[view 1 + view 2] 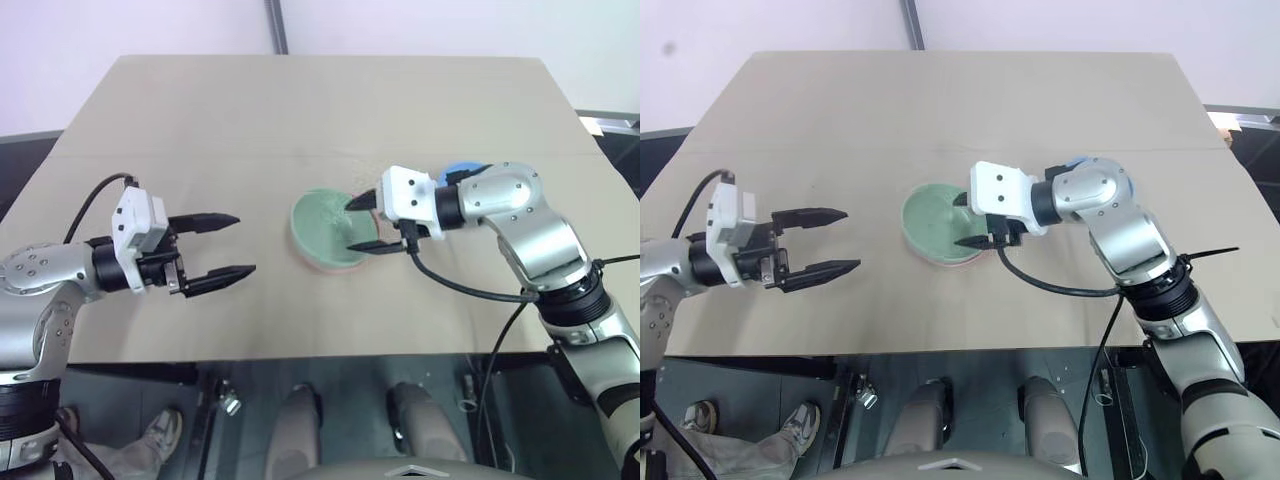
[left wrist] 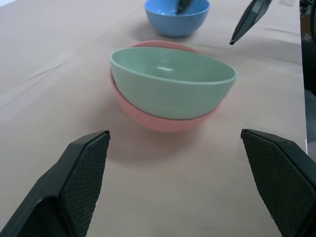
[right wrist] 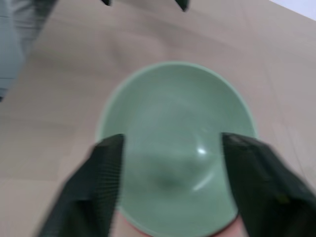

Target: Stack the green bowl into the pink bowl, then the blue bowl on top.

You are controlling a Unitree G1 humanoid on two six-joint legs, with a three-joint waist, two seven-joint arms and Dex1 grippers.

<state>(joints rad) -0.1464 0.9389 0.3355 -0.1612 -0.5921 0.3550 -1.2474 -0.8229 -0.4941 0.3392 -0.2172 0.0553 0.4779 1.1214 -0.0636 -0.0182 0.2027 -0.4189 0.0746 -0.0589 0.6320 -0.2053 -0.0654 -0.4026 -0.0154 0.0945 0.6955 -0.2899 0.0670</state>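
With the green bowl [image 2: 172, 81] nested slightly tilted in the pink bowl [image 2: 159, 118] mid-table, the right gripper [image 1: 368, 224] hangs spread over it, empty; left gripper [image 1: 222, 245] wide. Next, fetch the blue bowl [image 2: 177, 16] far right, gripping its rim squarely.

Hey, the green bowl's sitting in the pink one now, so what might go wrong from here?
The green bowl sits tilted in the pink bowl, so the blue bowl may seat crooked on top. The open right gripper straddles the green bowl's rim and might nudge the stack when it withdraws. The blue bowl lies behind the right arm, an awkward reach.
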